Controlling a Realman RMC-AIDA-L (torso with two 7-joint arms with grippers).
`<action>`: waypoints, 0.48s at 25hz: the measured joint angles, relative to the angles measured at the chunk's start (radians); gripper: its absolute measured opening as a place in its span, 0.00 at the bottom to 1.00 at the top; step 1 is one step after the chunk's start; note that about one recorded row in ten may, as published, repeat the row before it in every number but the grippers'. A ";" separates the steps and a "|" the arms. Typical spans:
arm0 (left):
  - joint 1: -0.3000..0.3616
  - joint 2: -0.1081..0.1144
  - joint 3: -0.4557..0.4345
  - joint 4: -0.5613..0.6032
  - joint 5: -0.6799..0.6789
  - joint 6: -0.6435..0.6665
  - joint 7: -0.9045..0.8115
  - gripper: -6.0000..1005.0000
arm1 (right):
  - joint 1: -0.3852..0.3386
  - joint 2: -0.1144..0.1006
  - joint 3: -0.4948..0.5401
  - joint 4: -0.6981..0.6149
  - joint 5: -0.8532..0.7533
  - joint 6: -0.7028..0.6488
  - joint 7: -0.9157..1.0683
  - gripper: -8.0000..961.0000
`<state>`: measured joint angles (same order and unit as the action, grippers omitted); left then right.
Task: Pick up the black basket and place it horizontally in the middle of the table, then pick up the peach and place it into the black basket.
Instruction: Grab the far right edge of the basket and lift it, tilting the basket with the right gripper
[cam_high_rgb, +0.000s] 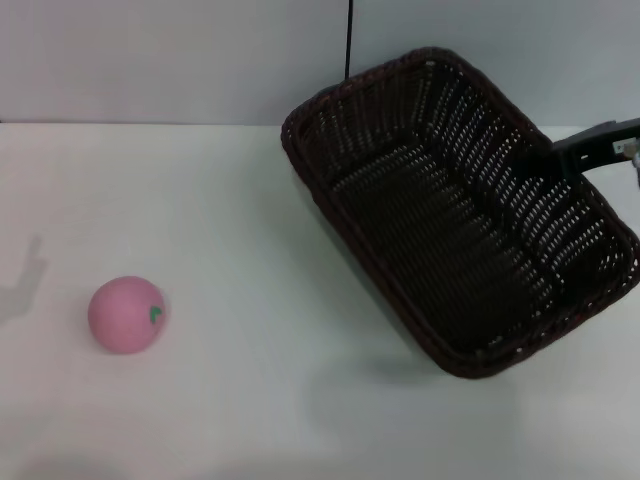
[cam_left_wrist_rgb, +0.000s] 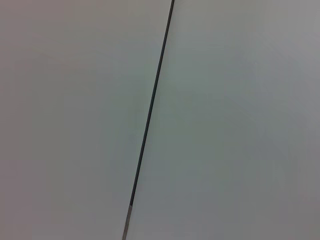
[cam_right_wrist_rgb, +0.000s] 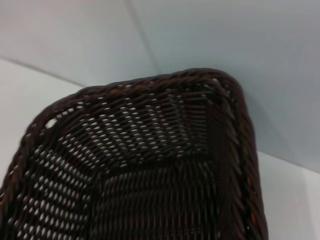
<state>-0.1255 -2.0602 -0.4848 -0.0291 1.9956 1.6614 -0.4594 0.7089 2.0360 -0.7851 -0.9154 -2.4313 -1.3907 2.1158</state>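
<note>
The black basket (cam_high_rgb: 450, 220) is at the right of the head view, tilted and skewed, with its shadow on the table (cam_high_rgb: 280, 250) below its near end. My right gripper (cam_high_rgb: 553, 157) comes in from the right edge and is shut on the basket's right rim. The right wrist view looks down into the basket (cam_right_wrist_rgb: 150, 165) and shows its far corner and braided rim, not the fingers. The pink peach (cam_high_rgb: 126, 314) with a green leaf mark lies on the table at the near left, far from the basket. My left gripper is out of view.
A grey wall with a thin black vertical seam (cam_high_rgb: 348, 40) stands behind the table; the left wrist view shows only this wall and seam (cam_left_wrist_rgb: 150, 115). An arm's shadow (cam_high_rgb: 25, 285) falls on the table's left edge.
</note>
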 joint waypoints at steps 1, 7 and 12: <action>0.001 0.000 0.000 0.001 0.000 0.001 0.000 0.75 | -0.003 0.003 -0.001 -0.029 0.000 -0.026 -0.016 0.17; 0.012 0.000 0.000 -0.002 0.000 0.014 -0.001 0.75 | -0.047 0.008 -0.075 -0.247 0.000 -0.158 -0.151 0.17; 0.015 -0.001 0.003 0.000 0.004 0.025 -0.001 0.75 | -0.063 0.007 -0.089 -0.333 0.006 -0.210 -0.268 0.17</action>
<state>-0.1107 -2.0614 -0.4819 -0.0288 2.0001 1.6861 -0.4603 0.6463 2.0431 -0.8738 -1.2480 -2.4249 -1.6009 1.8479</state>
